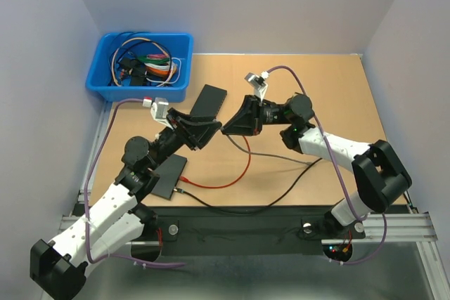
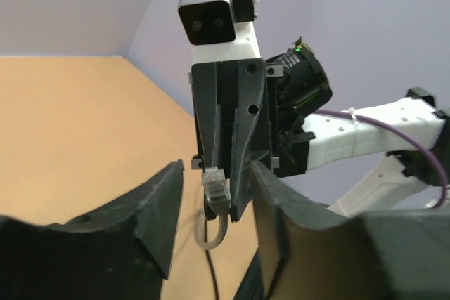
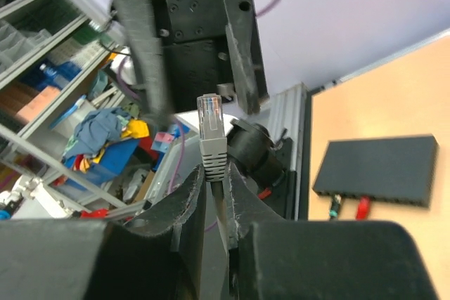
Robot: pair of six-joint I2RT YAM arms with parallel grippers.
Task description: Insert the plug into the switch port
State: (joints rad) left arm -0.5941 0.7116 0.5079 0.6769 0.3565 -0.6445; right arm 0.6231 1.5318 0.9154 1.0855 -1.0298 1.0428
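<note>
My right gripper is shut on a grey network plug with a clear tip, held upright above the pads in the right wrist view; its grey cable trails over the table. My left gripper is open and empty, raised above the table and facing the right gripper a short way off. In the left wrist view the plug hangs between my open fingers but beyond them. A black switch lies near the left arm, with a red cable and a black cable plugged in. It also shows in the right wrist view.
A second black switch lies behind the left gripper. A blue bin of coiled cables stands at the back left corner. The black cable runs along the table's near edge. Grey walls enclose the table on three sides.
</note>
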